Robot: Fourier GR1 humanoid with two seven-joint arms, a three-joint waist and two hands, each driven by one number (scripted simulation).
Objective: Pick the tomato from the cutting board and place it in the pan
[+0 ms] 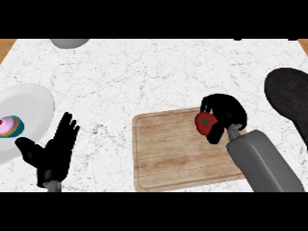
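Presently, the holdings at this moment:

Counter: white marble top (156,72), wood showing at the far left and far right corners.
Cutting board: pale wooden board (176,153) with a grooved border, lying flat at centre-right.
Tomato: red, green-stalked tomato (205,123) at the board's upper right corner, inside the right hand; whether it rests on the wood or is lifted clear cannot be told.
Right hand: black right hand (224,113) over the board's far right corner, fingers and thumb curled round the tomato, grey forearm running down to the lower edge.
Pan: dark round pan (295,100) at the right edge, to the right of the board and apart from it; its handle points toward the lower edge; nothing lies in it.
Left hand: black left hand (49,151) at lower left, fingers straight and spread upward, holding nothing, resting beside the plate.
Plate: white plate (30,101) at the left edge, bearing a pink-iced cupcake (8,126) in a blue case with a cherry.
Bowl: grey rim of a bowl (69,43), partly seen at the top edge.
Step in hand: judged to be the pick, grasp closed on the fruit.
Next move: calls for a lift clear of the board, a carry rightward over the pan's rim, then release above its middle.
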